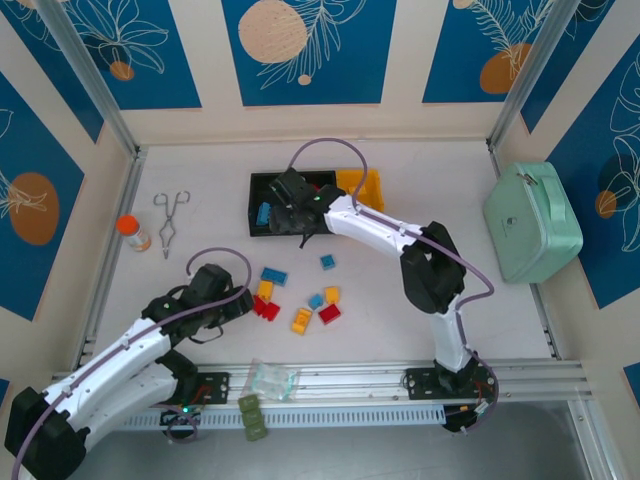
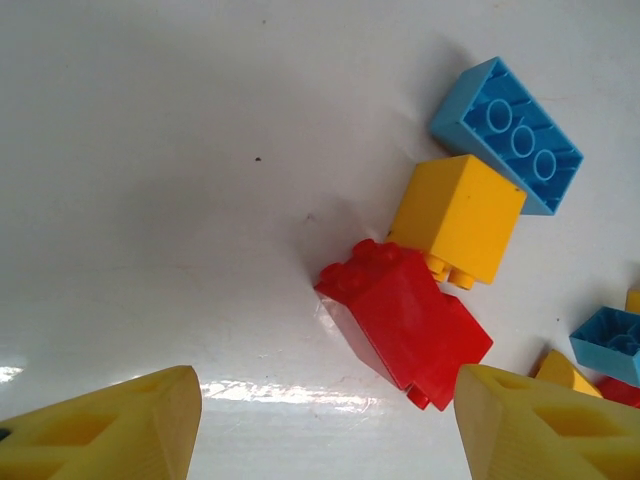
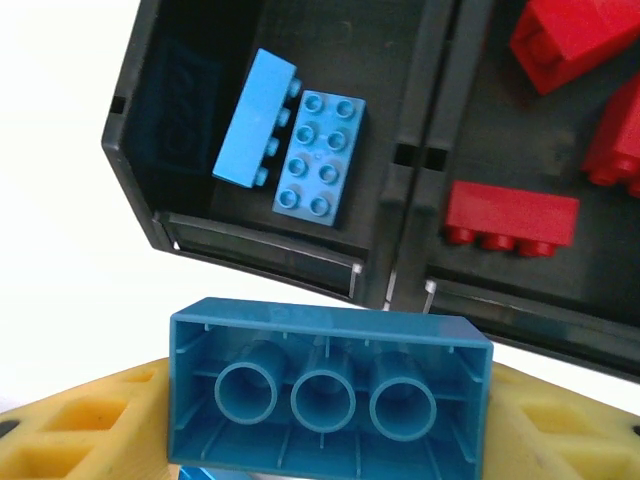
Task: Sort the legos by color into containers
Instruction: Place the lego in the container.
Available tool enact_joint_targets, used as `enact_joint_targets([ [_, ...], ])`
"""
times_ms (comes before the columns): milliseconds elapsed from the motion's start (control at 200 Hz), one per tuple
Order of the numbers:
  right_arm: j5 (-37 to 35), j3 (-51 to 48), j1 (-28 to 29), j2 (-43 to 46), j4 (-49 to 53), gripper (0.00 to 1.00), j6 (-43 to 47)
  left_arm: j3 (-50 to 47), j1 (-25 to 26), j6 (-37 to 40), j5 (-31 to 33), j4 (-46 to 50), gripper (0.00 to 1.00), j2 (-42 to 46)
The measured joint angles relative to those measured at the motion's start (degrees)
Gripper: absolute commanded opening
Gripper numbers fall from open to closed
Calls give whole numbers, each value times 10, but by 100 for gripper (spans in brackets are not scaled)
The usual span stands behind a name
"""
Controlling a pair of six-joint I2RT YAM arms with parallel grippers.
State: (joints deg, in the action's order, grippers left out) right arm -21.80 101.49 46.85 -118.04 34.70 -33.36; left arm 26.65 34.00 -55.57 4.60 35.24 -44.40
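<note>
My right gripper point(image 3: 330, 440) is shut on a light blue lego point(image 3: 330, 390), hollow side toward the camera, just short of the containers point(image 1: 262, 184). The left black bin point(image 3: 180, 150) holds two blue legos point(image 3: 320, 155); the black bin beside it holds red legos point(image 3: 510, 218). A yellow bin point(image 1: 362, 188) ends the row. My left gripper point(image 2: 325, 425) is open low over the table, with a red lego point(image 2: 405, 322) just ahead of its right finger point(image 2: 545, 425). Past that lie a yellow lego point(image 2: 458, 215) and a blue lego point(image 2: 507, 135). Several more legos point(image 1: 315, 300) are scattered mid-table.
A mint-green case point(image 1: 532, 222) stands at the right. Metal tongs point(image 1: 170, 220) and an orange-capped bottle point(image 1: 132, 232) lie at the left. A clear plastic bag point(image 1: 270, 378) rests on the front rail.
</note>
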Motion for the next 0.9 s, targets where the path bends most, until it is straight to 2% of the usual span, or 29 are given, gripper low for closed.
enact_joint_targets([
  [460,13,240,-2,-170,94,62,10,-3,-2,-4,0,0,67,1],
  [650,13,305,-4,-217,130,65,11,-3,-2,-10,0,0,67,1],
  [785,12,331,-5,-230,146,75,15,-3,-2,-12,0,0,67,1],
  [900,12,347,-5,-234,157,79,17,-3,-2,-12,0,0,67,1],
])
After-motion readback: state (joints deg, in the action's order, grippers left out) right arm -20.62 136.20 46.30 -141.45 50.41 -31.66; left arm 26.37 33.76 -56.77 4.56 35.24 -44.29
